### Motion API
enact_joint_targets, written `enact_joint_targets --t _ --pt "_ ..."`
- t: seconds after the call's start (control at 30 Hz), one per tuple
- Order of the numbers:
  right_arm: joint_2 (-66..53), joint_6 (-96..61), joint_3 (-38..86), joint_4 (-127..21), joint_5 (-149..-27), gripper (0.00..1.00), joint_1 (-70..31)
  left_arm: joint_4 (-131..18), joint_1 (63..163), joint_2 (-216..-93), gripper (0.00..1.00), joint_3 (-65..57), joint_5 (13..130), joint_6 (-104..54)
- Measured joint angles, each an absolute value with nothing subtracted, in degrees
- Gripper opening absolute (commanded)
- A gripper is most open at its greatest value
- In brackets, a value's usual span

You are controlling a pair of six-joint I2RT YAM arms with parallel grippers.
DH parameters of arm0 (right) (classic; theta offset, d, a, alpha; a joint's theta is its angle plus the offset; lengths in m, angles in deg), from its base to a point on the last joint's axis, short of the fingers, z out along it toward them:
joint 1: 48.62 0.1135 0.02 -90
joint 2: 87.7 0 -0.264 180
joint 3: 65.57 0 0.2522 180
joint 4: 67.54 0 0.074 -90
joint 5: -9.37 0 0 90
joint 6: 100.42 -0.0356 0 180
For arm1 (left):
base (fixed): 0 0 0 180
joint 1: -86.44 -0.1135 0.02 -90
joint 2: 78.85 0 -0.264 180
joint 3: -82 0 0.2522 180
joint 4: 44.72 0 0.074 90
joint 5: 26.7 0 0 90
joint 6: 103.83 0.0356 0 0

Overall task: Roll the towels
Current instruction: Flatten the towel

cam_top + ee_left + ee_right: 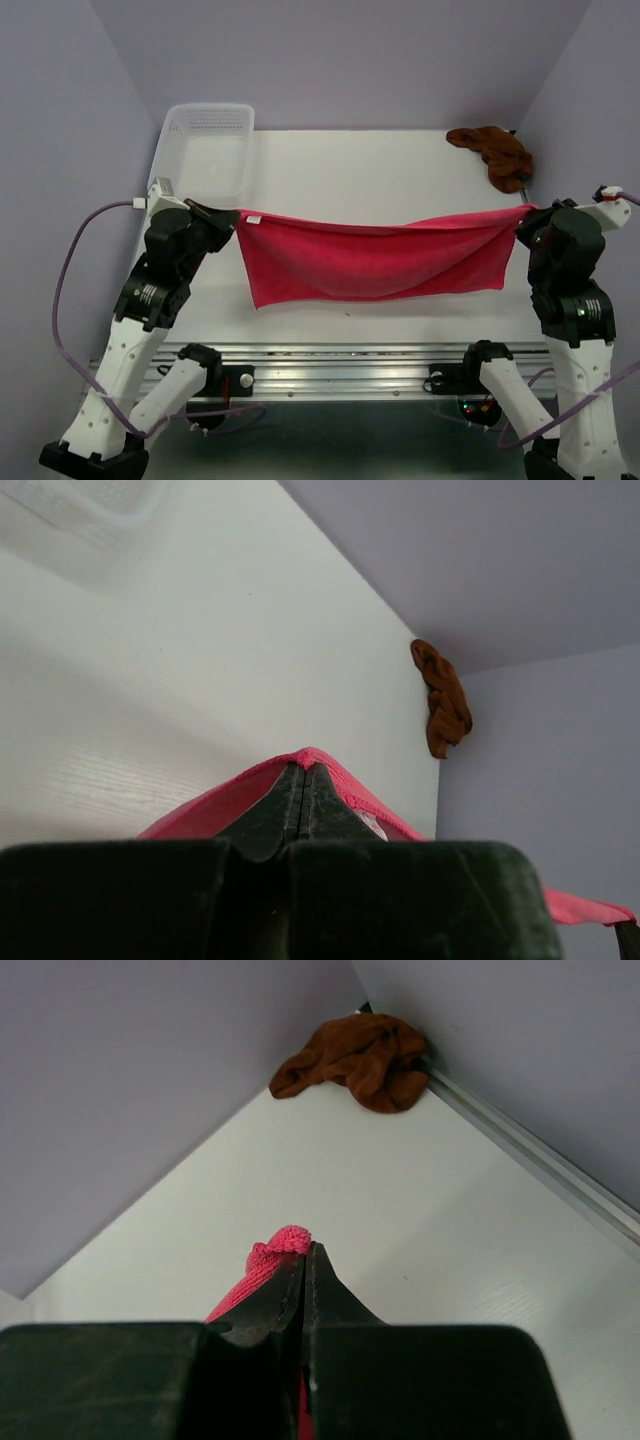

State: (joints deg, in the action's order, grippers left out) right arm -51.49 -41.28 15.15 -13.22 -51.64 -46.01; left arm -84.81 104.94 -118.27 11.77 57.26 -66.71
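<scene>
Over the table (350,165), top view: the pink-red towel (375,258) hangs stretched between left gripper (232,214) and right gripper (522,218), one upper corner each, probably to spread it flat for rolling. Left wrist view: jaws clamped on the pink hem. Right wrist view: jaws clamped on the opposite corner; the rust brown towel (360,1055) lies bunched at the far right corner, untouched.

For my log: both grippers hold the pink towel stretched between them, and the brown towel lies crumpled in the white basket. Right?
No. The brown towel lies crumpled on the table, far right corner, not in the basket; see the top view.
</scene>
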Motion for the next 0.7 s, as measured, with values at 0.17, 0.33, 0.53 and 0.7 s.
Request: enact_joint_targets --t 0.17,0.33,0.53,0.7 --pt "-40.46 -41.56 9.47 -15.41 -49.98 0.01 -46.03 -80.38 104.94 -129.39 0.0 13.83 56.14 -67.08" --pt "-25.4 -41.73 6.17 -19.71 -51.36 0.01 -47.28 -75.26 104.94 -144.45 0.0 14.11 54.5 -67.3" --pt "-8.31 -41.93 7.46 -28.65 -59.18 0.01 -56.26 -71.96 104.92 -164.39 0.0 6.22 51.44 -67.06" --pt "5.01 -41.04 13.6 -33.07 -65.46 0.01 -60.33 -70.01 104.59 -177.09 0.0 -4.42 49.8 -66.38"
